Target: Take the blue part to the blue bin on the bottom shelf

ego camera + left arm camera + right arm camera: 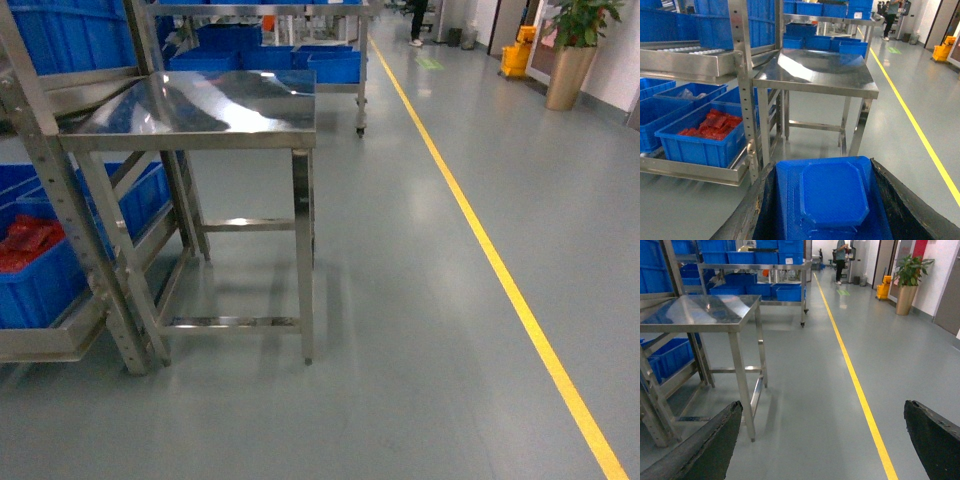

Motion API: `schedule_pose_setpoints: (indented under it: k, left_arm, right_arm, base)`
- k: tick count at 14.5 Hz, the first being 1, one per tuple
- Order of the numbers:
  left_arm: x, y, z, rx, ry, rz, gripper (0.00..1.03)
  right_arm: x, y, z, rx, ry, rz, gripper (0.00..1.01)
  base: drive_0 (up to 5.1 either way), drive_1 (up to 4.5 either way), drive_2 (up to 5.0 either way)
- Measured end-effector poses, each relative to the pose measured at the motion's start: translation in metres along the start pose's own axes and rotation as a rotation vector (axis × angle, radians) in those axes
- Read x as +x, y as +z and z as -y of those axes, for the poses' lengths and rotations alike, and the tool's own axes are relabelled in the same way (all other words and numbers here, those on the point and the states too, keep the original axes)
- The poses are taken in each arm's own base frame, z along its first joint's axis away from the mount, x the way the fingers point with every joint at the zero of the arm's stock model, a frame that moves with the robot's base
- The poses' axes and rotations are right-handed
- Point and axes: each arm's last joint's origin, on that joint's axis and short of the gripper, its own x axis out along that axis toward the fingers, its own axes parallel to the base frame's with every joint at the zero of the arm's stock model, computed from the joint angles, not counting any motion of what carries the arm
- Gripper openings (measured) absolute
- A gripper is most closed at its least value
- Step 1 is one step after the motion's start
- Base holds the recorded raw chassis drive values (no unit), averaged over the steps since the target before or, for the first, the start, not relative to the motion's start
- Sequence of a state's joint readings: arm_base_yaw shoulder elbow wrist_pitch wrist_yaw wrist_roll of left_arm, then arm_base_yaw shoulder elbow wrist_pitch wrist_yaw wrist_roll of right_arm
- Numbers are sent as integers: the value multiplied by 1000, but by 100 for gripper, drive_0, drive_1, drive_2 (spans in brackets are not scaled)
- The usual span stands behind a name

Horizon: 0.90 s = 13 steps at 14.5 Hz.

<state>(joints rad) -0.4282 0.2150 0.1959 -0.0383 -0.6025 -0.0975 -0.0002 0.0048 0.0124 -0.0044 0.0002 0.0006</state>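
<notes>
The left gripper has its jaws clamped on the blue part, a flat piece with cut corners that sits between the two dark fingers, right at the bottom of the left wrist view. The right gripper has its jaws spread wide and holds nothing; only grey floor shows between them. So the part is already in the left jaws, and it hangs low, out in front of the rack. The bottom shelf lies to the left and ahead of it, well apart. On that shelf stands a blue bin with red parts in it, and more blue bins sit further left. I cannot tell which bin the part is meant for. What could go wrong? The part could go in with the red parts, if that is the wrong bin. The part could also bump the upright post of the rack or the steel table on the way, because both stand close by the path. A bump could knock the part loose, and it would fall to the floor.
</notes>
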Motion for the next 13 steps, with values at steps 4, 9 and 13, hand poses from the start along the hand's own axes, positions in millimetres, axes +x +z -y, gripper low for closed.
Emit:
schedule_pose_setpoints:
  k: [4,9,13]
  left_arm:
    - [0,0,0,1,-1,-2,43]
    - [0,0,0,0,0,0,43]
    - [0,0,0,1,1,-2,43]
  right_arm:
    - [0,0,0,0,0,-3,98]
    - [0,0,0,0,0,0,98]
    - [0,0,0,0,0,0,98]
  base:
    - [-5,425,-436]
    - [-2,429,-432]
    - [-2,428,-433]
